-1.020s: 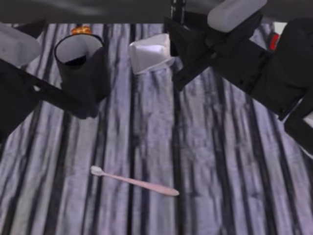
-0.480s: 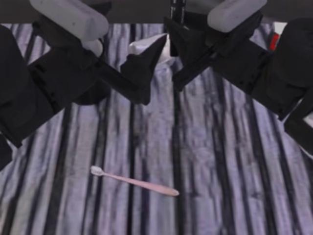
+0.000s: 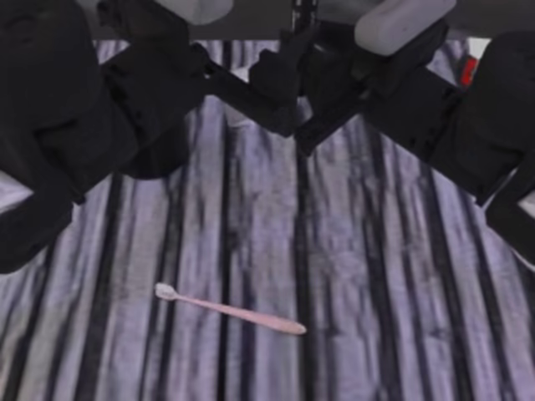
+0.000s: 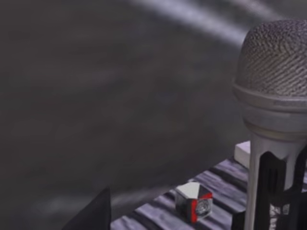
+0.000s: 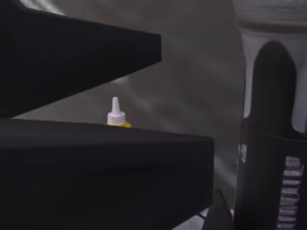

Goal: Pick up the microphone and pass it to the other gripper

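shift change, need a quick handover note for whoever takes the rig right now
Right end effector: raised at the far middle of the table, shut on the microphone, which stands upright in it, grey mesh head up.
Left end effector: close beside the right one at the far middle; whether its fingers are open is not clear.
Pink toothbrush lies untouched on the near table.
Done: microphone picked up and brought to the meeting point.
Left: left end effector closes on the microphone, right releases and withdraws.
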